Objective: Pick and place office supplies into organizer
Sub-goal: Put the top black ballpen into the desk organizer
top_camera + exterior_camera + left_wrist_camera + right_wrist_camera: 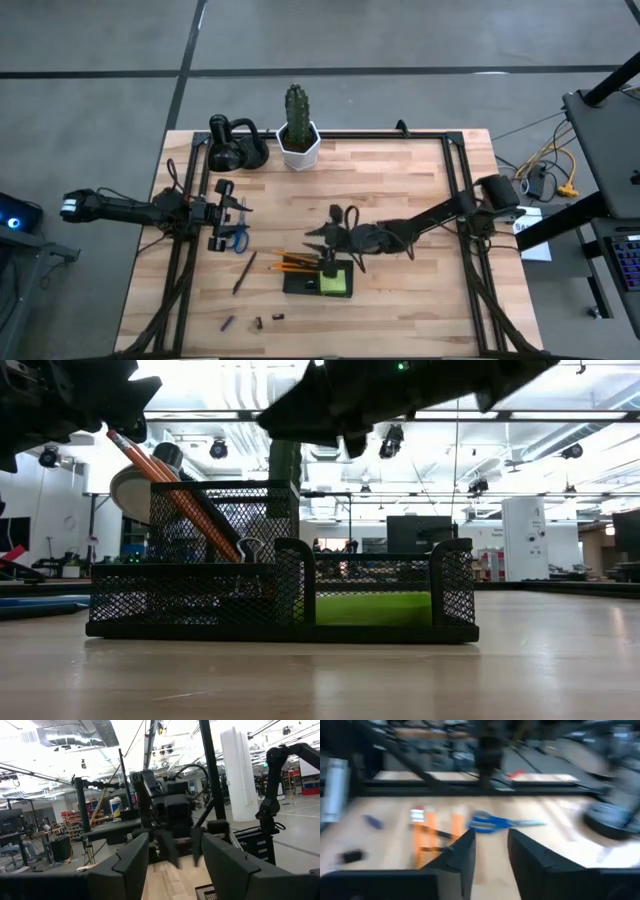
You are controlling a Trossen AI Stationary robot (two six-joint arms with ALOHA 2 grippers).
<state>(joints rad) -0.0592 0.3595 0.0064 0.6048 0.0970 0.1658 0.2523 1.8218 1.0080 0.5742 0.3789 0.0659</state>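
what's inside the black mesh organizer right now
In the mesh organizer, orange pencils lean in the tall compartment beside a dark pen, and a lime-green sticky-note pad lies in the low compartment. A small binder clip shows by the pencils; the mesh and the right gripper above may hide other small things.

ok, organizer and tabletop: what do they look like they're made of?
Organizer: black wire mesh, probably painted metal; the low view shows a see-through grid with solid rims. Tabletop: light wood, butcher-block style; plank seams and grain visible, with a slight sheen in the low view, so likely sealed.
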